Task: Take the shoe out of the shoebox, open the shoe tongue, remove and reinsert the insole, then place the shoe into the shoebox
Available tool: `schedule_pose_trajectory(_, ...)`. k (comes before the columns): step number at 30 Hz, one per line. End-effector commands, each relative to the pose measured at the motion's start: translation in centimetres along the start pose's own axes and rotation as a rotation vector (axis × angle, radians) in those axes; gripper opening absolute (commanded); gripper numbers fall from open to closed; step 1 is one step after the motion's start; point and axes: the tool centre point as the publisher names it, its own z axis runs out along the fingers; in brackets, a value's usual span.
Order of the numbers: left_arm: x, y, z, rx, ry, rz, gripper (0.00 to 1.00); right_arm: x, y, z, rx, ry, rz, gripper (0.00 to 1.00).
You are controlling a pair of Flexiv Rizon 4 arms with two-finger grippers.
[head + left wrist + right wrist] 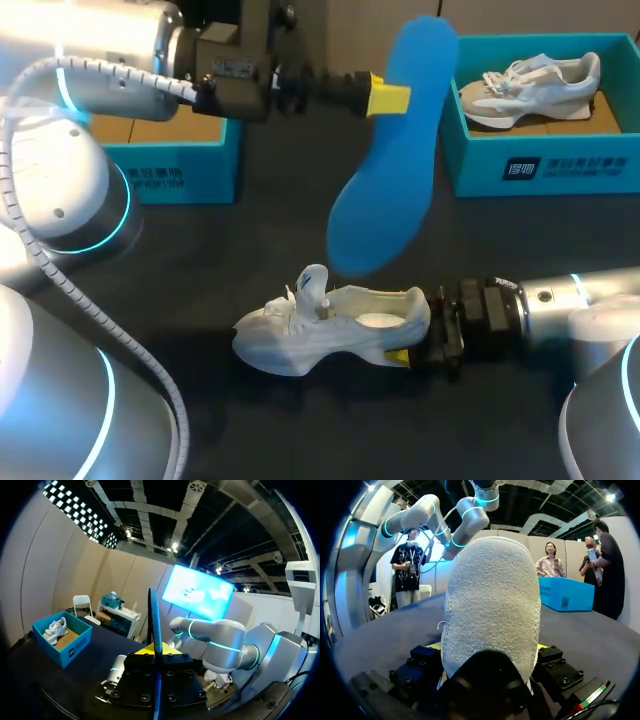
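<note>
A white shoe (330, 325) lies on the dark table at the front middle, tongue up and toe pointing left. My right gripper (412, 348) comes in from the right and is shut on its heel. In the right wrist view the rough white heel (492, 605) fills the gap between the fingers. The blue insole (385, 170) hangs in the air above the shoe, tilted. My left gripper (388, 97) is shut on its upper end. In the left wrist view the insole (154, 622) shows edge-on between the yellow tips of that gripper (158, 650).
A blue shoebox (545, 165) at the back right holds a second pale shoe (530, 88). Another blue box (170, 170) stands at the back left, under my left arm. Bare dark table lies between the boxes and around the shoe.
</note>
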Motion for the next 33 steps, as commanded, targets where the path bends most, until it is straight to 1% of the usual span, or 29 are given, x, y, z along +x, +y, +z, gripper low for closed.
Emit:
schedule_pose_trajectory(1, 1.4, -0.1, -0.6, 0.022, -0.009, 0.004, 0.00, 0.2, -0.2, 0.3, 0.002, -0.002, 0.000, 0.00)
schedule_pose_trajectory(5, 2.4, -0.4, -1.1, 0.015, 0.048, 0.004, 0.00, 0.2, -0.2, 0.3, 0.002, -0.002, 0.000, 0.00)
schedule_pose_trajectory(7, 2.5, -0.4, -1.3, 0.015, 0.043, 0.001, 0.00, 0.2, -0.2, 0.3, 0.002, -0.002, 0.000, 0.00)
schedule_pose_trajectory(11, 2.7, -0.6, -1.9, 0.007, 0.081, -0.016, 0.00, 0.2, -0.2, 0.3, 0.002, -0.002, 0.000, 0.00)
schedule_pose_trajectory(14, 2.8, -0.6, -2.2, 0.008, 0.073, -0.015, 0.00, 0.2, -0.2, 0.3, 0.002, -0.002, 0.000, 0.00)
schedule_pose_trajectory(18, 3.4, -0.5, -2.5, 0.012, 0.071, -0.004, 0.00, 0.2, -0.2, 0.3, 0.002, -0.002, 0.000, 0.00)
schedule_pose_trajectory(21, 3.8, -0.3, -2.9, 0.015, 0.075, -0.001, 0.00, 0.2, -0.2, 0.3, 0.002, -0.002, 0.000, 0.00)
schedule_pose_trajectory(22, 3.9, -0.1, -3.2, 0.027, 0.093, -0.008, 0.00, 0.2, -0.2, 0.3, 0.002, -0.002, 0.000, 0.00)
schedule_pose_trajectory(33, 3.9, 0.8, -4.1, 0.066, 0.086, -0.007, 0.00, 0.2, -0.2, 0.3, 0.002, -0.002, 0.000, 0.00)
